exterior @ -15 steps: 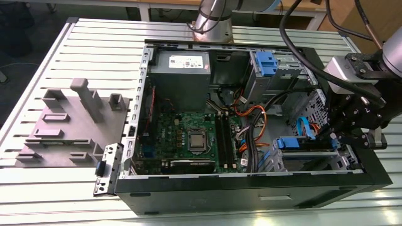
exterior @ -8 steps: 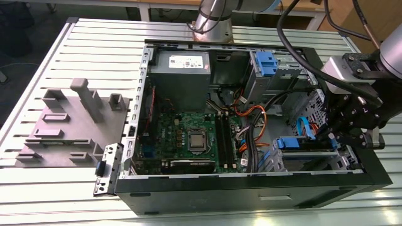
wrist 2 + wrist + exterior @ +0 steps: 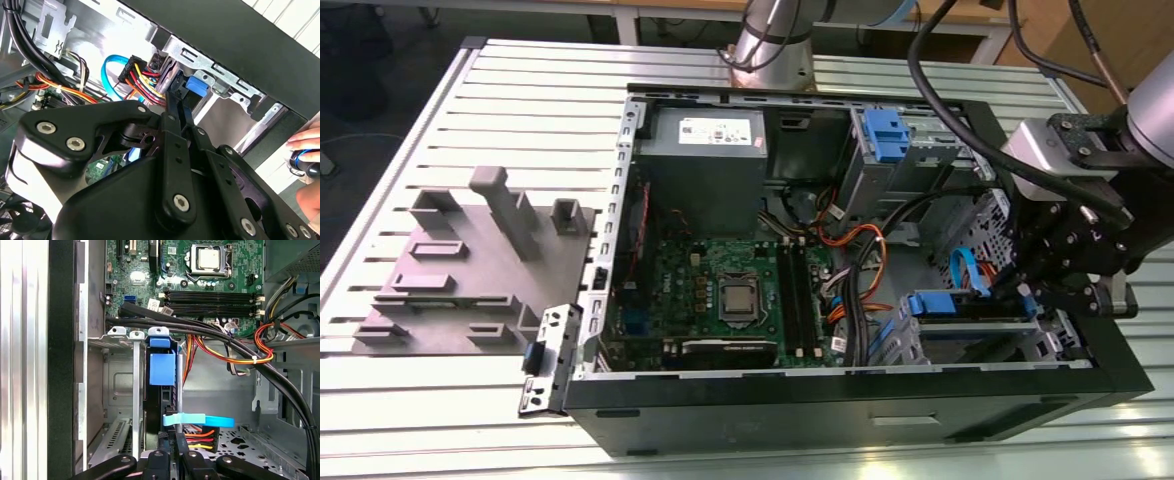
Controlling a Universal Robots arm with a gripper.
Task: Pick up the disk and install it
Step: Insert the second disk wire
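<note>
The gripper (image 3: 170,452) sits low inside the open computer case (image 3: 854,395), at the drive cage (image 3: 974,325) in the corner on the exterior view's right. In the first wrist view its black fingers (image 3: 181,450) stand narrowly spaced right at the rear edge of the disk (image 3: 161,390), which is on edge in a cage slot with its blue side rail (image 3: 162,367) and blue tab facing the camera; whether the fingers clamp the disk or merely touch it cannot be told. In the second wrist view the fingers (image 3: 175,112) reach up to the same blue rail (image 3: 196,86), just beside the bundle of red, yellow and black power wires (image 3: 142,82) and a looping blue data cable (image 3: 107,75). A flat blue cable (image 3: 200,420) lies across the cage just ahead of the fingertips in the first wrist view. A person's hand (image 3: 307,165) appears outside the case wall in the second wrist view. Beyond the cage, thick black cables (image 3: 210,332) run over the orange and yellow wiring (image 3: 250,357). Further in lies the green motherboard (image 3: 720,290) with its memory slots (image 3: 210,297) and bare processor (image 3: 736,297). At the far end of the case sit the grey power supply (image 3: 707,150) and a second blue-railed bay (image 3: 887,135). Outside the case, on the slatted metal table (image 3: 520,110), a grey fixture plate (image 3: 467,270) stands on the exterior view's left.
</note>
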